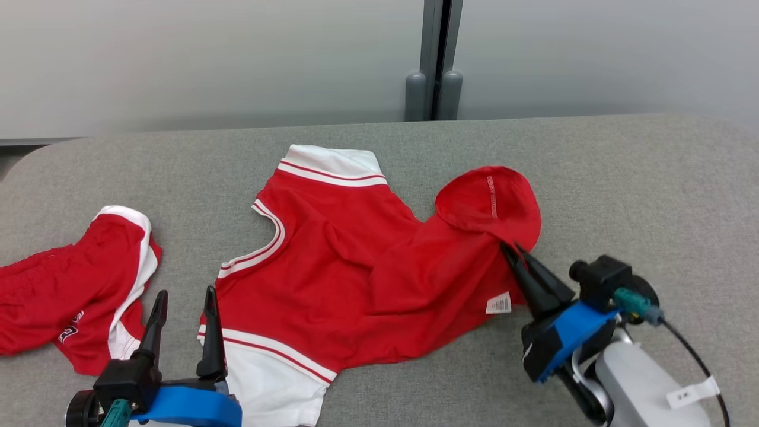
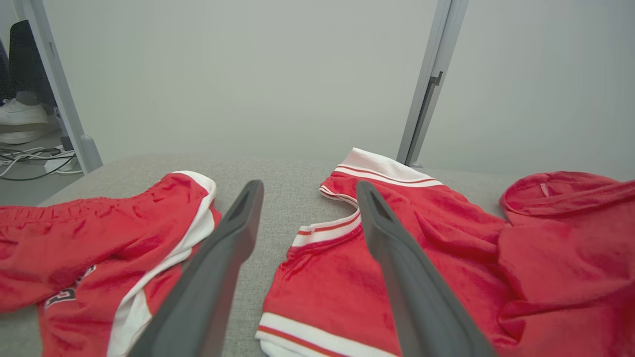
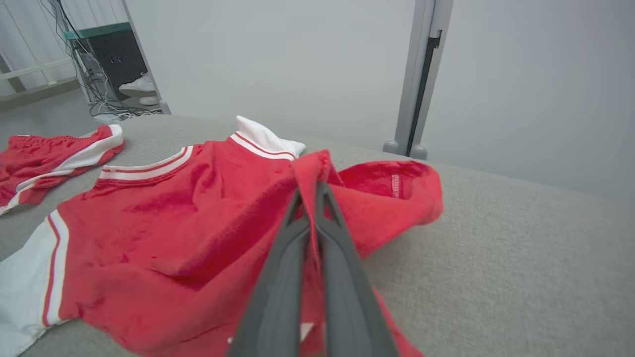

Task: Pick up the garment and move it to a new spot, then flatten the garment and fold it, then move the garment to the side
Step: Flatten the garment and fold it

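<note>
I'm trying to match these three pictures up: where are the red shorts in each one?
Head view: red shorts at the far left, left of the red top.
Left wrist view: lower left.
Right wrist view: upper left, small.
Shared landmark: the grey post behind the table.

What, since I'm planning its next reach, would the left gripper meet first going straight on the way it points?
Likely the pale panel behind the table: the open left gripper points level, over the gap between the shorts and the shirt.
</note>
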